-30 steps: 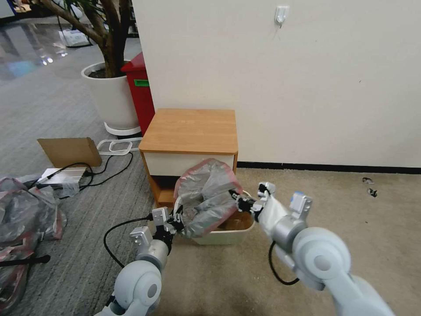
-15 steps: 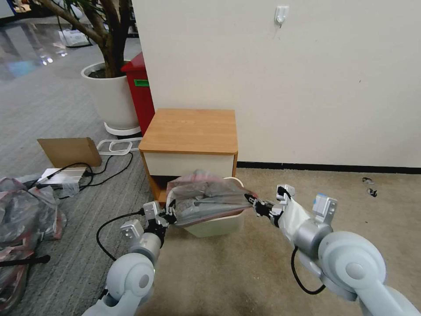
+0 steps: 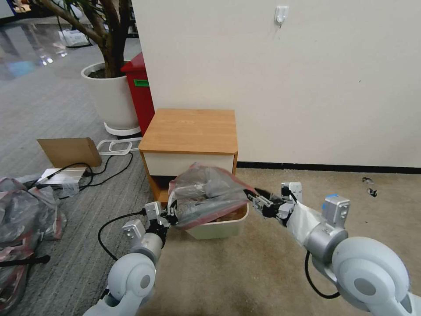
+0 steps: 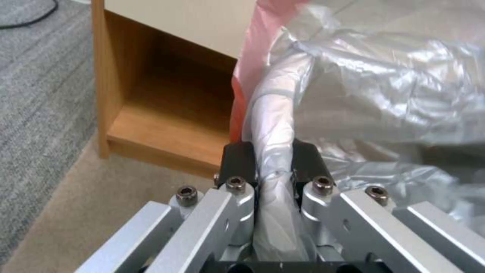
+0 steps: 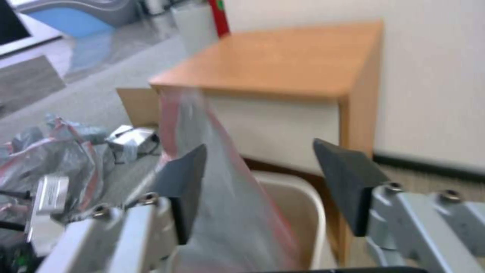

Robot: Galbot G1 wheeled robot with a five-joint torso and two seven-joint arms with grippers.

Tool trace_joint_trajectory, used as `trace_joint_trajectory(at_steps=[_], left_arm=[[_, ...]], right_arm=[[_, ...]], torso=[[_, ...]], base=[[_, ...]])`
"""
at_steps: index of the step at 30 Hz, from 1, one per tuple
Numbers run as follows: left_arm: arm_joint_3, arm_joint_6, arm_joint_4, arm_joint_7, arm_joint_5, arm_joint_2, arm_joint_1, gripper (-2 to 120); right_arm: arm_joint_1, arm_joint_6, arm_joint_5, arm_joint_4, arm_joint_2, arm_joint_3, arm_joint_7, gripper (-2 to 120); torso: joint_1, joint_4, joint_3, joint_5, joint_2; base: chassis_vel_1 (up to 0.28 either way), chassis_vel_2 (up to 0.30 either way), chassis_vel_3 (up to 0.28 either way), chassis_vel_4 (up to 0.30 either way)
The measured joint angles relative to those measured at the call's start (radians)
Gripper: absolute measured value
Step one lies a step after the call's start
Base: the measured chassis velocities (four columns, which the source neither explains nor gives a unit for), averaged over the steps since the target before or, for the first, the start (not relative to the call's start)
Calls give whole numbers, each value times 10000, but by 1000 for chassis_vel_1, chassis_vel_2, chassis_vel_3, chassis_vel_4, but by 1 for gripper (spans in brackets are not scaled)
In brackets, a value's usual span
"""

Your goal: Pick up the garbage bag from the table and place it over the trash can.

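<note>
1. Head view: the garbage bag (image 3: pixel 206 195) is off the table (image 3: pixel 190 130) and hangs crumpled over the trash can (image 3: pixel 217 227), which stands on the bare tan floor just in front of the table. The left gripper (image 3: pixel 170 216) is at the bag's near-left edge, low by the can's left corner. The right gripper (image 3: pixel 259 201) is at the bag's right tip, beside the can's right rim. The bag covers the left and back of the opening; the front-right part of the rim is bare and the inside shows there.

2. Left wrist view: the left gripper (image 4: pixel 268 167) is clenched on a bunched fold of the garbage bag (image 4: pixel 374 87), plastic pinched tight between the black pads. The pink rim runs up beside the fold. The table's lower shelf (image 4: pixel 161 125) is just behind.

3. Right wrist view: the right gripper (image 5: pixel 260 178) has its jaws spread wide, released. The garbage bag (image 5: pixel 222 204) drapes between them and touches the left pad at most; nothing is pinched. The trash can (image 5: pixel 298 212) rim sits right below, the table (image 5: pixel 283 64) behind.

4. Progress, my read: pickup done, bag brought to the can. Not done: the mouth isn't stretched around the rim, it's only laid on top. Right side is let go, left side is held.
</note>
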Motion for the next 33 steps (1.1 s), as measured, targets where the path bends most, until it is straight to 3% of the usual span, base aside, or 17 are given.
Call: trace_joint_trajectory(at_steps=[6,10,16,21,23,33], left_arm=[[24,-5,-13,16,183,29,63,7],[82,-21,-104,49,358,67,80,7],[181,-35,-142,68,533,71,74,7],[226,-39,-223,77,593,72,147,7],[229,-40,-252,95,614,65,180,7],[275,-39,-256,122,634,-19,236,7]], right_arm=[[461,278,-829,-310,-19,-241,-642,76],[825,453,-1344,-583,-17,-705,-1024,96],[1085,695,-2547,-1012,283,-1632,-1281,100],[1369,1084,-4282,-1593,588,-2213,-1537,89],[1400,1330,-4866,-1740,655,-2277,-1671,78],[1310,2409,-5689,-1840,637,-2316,-2249,44]], torso=[[0,1,0,-1,0],[-1,0,0,0,0],[-1,-1,0,-2,0],[0,0,1,0,0],[0,0,0,0,-1],[0,-1,0,0,0]], base=[[0,0,0,0],[0,0,0,0],[0,0,0,0],[0,0,0,0],[0,0,0,0],[0,0,0,0]])
